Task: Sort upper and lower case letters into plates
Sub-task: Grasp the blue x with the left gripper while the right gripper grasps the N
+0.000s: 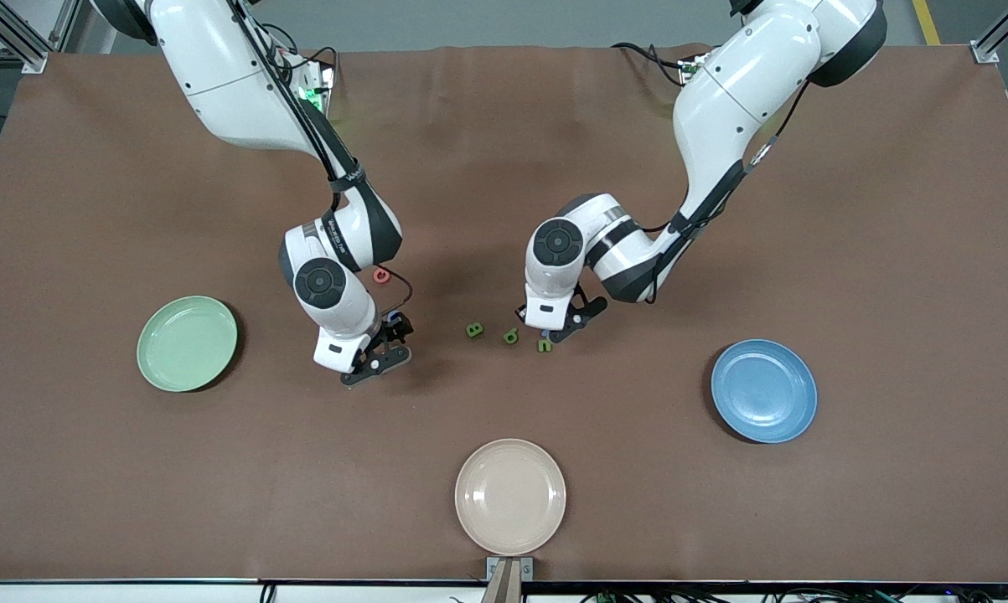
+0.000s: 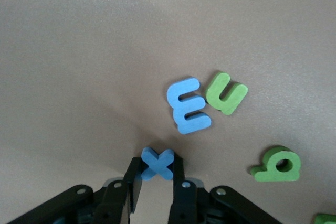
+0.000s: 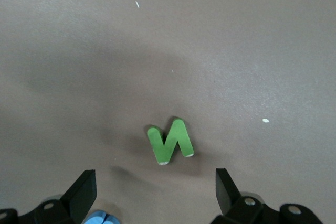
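My left gripper (image 2: 156,168) is shut on a small blue letter X (image 2: 157,162), low over the brown tablecloth at mid-table (image 1: 559,333). Just past it lie a blue E (image 2: 188,106), a green u-shaped letter (image 2: 226,94) and a green b-shaped letter (image 2: 277,165). My right gripper (image 3: 155,179) stands open over a green N-shaped letter (image 3: 170,141), with a blue letter (image 3: 97,217) beside one finger. In the front view that gripper (image 1: 376,362) is near the light green plate (image 1: 187,343). The blue plate (image 1: 763,390) lies toward the left arm's end. A red letter (image 1: 380,274) and a green B (image 1: 474,330) lie at mid-table.
A beige plate (image 1: 510,496) sits near the table's front edge, nearer to the camera than the letters. Two more green letters (image 1: 510,336) (image 1: 545,344) lie beside the left gripper. All three plates hold nothing.
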Tool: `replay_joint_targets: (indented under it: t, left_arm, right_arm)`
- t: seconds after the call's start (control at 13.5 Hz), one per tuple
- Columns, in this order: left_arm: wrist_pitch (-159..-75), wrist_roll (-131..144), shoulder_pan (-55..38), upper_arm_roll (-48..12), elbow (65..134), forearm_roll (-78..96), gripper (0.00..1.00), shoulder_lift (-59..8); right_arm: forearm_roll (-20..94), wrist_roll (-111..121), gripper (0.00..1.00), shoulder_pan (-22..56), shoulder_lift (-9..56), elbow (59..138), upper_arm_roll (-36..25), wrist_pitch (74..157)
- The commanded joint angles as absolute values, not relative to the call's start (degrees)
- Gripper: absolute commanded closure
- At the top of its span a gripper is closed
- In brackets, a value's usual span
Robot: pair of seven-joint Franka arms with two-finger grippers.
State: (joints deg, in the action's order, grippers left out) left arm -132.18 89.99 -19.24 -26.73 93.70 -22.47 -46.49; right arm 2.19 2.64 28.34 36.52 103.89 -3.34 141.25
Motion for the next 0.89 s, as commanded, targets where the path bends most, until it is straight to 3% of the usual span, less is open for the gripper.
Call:
replay_joint_targets:
  t: [0.0,0.44,0.81]
  left_arm:
    - [-132.28,90.44,-19.69,-25.66,91.59,-23.82,1.0,-47.46]
    - [-125.52,90.18,-17.84,-25.14,87.11,-24.43,1.0,-41.5]
    - [-122.53,79.84,-9.51,-24.96,87.28,-26.02,1.0,-35.43]
  right_arm:
    - [1.67,4.83,0.0,28.04,38.14,102.22,-3.16,142.37]
    - [1.41,5.89,0.08,28.04,39.46,101.16,-3.16,143.09]
    - [1.49,7.82,0.22,27.33,40.08,100.55,-3.16,143.0]
